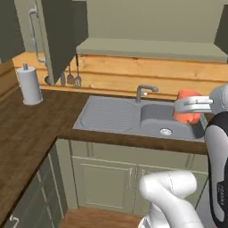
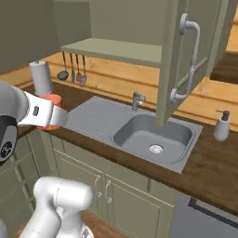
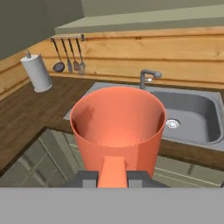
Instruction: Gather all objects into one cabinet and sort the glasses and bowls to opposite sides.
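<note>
both base views look down on the sink from opposite sides; hand view faces it closer.

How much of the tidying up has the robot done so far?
Not much looks done yet. The cabinet doors are open, but the part of its shelf in view is bare. The gripper is shut on a salmon-orange cup by its side handle, carried in front of the sink. This cup needs shelving, and the other cups and bowl are not in view.
</note>
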### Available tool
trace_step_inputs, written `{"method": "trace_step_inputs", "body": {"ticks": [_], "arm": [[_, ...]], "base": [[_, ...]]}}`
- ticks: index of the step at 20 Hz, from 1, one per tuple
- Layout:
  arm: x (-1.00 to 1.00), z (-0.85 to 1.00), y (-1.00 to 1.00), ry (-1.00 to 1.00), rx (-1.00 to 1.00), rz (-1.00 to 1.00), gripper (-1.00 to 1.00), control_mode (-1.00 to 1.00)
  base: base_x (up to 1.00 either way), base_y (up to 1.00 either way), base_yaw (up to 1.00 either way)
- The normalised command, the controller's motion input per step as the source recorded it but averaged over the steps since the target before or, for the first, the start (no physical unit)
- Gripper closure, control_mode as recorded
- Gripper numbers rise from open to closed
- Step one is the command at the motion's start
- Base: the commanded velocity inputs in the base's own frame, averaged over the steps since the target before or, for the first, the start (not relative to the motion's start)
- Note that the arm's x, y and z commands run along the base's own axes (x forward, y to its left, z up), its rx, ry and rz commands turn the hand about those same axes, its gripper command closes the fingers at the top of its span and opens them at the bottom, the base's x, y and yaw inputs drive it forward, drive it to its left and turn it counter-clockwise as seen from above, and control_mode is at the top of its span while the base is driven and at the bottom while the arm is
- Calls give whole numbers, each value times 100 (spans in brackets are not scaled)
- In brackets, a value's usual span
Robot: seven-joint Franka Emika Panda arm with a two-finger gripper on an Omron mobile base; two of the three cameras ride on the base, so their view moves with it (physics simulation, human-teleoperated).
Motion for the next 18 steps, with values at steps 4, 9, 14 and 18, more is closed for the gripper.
{"method": "trace_step_inputs", "body": {"ticks": [4, 9, 14, 18], "arm": [[0, 0, 0, 0, 0, 0, 100, 100], [0, 0, 0, 0, 0, 0, 100, 100], [0, 0, 0, 0, 0, 0, 100, 100], [0, 0, 0, 0, 0, 0, 100, 100]], "base": [[-65, 0, 67], [-87, 12, 62], [-89, 32, 62], [-77, 45, 65]]}}
